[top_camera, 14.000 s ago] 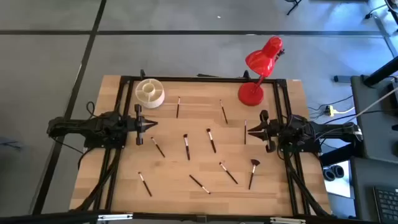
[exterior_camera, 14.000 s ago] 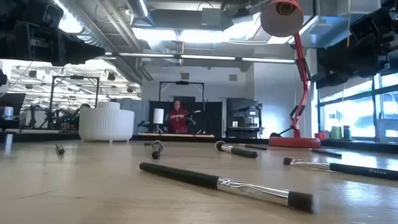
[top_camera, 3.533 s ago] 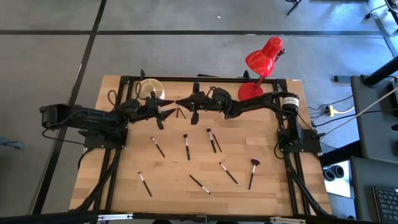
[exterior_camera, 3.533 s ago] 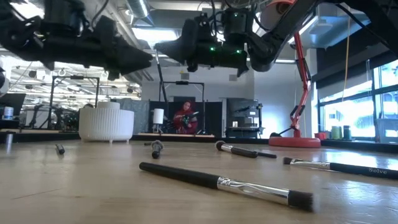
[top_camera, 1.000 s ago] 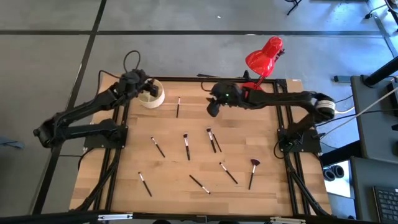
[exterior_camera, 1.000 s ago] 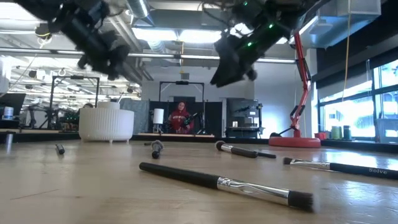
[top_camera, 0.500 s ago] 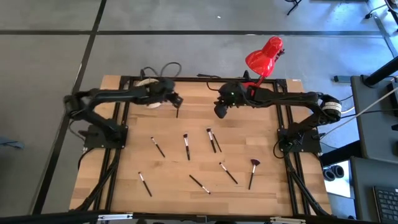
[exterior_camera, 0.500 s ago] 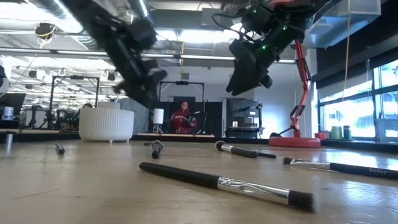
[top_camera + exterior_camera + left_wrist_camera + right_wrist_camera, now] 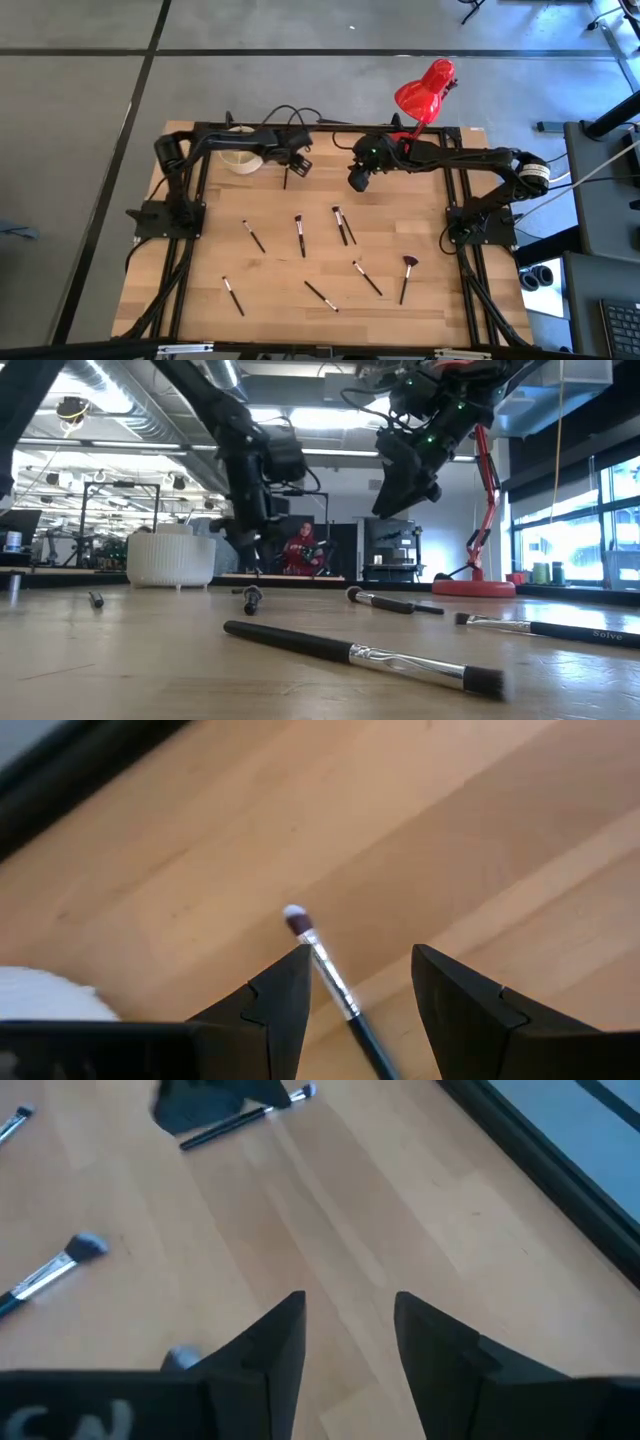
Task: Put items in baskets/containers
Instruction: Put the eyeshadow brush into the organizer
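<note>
Wooden surface (image 9: 200, 280), seen from above, carries loose makeup brushes, a cream-white cup (image 9: 240, 157) at its far left corner and a red desk lamp (image 9: 420, 100) at its far right. My left gripper (image 9: 296, 163) reaches past the cup and hovers over one brush (image 9: 286, 178); in the left wrist view the jaws stand apart on either side of this brush (image 9: 325, 965), its pale tip pointing ahead, not yet touching it. My right gripper (image 9: 358, 181) hangs above bare wood near the far edge, left of the lamp base, jaws apart and empty (image 9: 345, 1330). Nearer the middle lie further brushes, among them a pair side by side (image 9: 342, 226); a fan-headed brush (image 9: 407, 272) rests toward the right near corner. Level view: a dark-handled brush (image 9: 350, 653) lies foremost, the cup (image 9: 170, 560) behind at left.
</note>
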Action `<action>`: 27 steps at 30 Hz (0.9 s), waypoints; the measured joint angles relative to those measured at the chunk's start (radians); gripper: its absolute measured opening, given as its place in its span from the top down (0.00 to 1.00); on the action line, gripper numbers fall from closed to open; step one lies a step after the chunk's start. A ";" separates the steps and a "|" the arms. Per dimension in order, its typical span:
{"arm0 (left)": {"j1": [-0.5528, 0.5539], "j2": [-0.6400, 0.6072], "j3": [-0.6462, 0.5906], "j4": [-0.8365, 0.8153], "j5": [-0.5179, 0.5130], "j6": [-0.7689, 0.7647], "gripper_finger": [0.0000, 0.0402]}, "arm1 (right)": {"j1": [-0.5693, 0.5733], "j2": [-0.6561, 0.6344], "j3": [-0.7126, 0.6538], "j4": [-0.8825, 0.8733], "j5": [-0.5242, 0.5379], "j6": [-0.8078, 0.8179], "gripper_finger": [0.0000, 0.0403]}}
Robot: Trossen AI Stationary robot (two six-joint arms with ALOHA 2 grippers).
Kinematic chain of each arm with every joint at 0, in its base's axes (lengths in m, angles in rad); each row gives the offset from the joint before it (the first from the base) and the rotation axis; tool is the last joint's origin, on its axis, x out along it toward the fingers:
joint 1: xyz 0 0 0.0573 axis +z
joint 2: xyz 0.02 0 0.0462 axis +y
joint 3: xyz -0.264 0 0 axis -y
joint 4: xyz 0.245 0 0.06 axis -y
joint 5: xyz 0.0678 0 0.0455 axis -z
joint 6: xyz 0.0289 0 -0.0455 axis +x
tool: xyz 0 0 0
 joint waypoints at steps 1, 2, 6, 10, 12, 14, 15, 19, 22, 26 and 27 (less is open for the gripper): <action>0.002 0.013 0.004 0.000 -0.001 0.000 0.58 | 0.000 0.000 0.000 0.007 0.000 -0.001 0.62; 0.006 0.027 0.008 -0.001 -0.007 0.000 0.58 | 0.001 0.000 0.000 0.013 0.000 -0.002 0.62; 0.033 0.073 0.009 -0.002 -0.047 0.001 0.58 | -0.001 0.000 0.000 0.031 -0.002 -0.007 0.62; 0.059 0.085 0.009 0.003 -0.046 0.000 0.58 | -0.001 0.000 0.000 0.048 -0.003 -0.026 0.62; 0.068 0.085 0.009 0.009 -0.042 0.002 0.58 | -0.001 0.000 0.000 0.058 -0.003 -0.029 0.62; 0.077 0.086 0.009 0.021 -0.042 0.007 0.60 | -0.004 0.000 0.000 0.066 -0.004 -0.032 0.62; 0.082 0.087 0.009 0.027 -0.042 0.009 0.61 | -0.004 0.000 0.000 0.070 -0.004 -0.032 0.62; 0.090 0.100 0.010 0.056 -0.034 0.010 0.71 | -0.009 0.000 0.000 0.072 -0.003 -0.041 0.62; 0.083 0.125 0.013 0.062 -0.025 0.010 0.80 | -0.010 0.000 0.000 0.070 -0.003 -0.043 0.62; 0.058 0.141 0.014 0.056 -0.038 0.010 0.92 | -0.010 0.000 0.001 0.068 -0.003 -0.050 0.62; 0.052 0.141 0.014 0.057 -0.042 0.011 0.94 | -0.010 0.000 0.001 0.067 -0.003 -0.051 0.62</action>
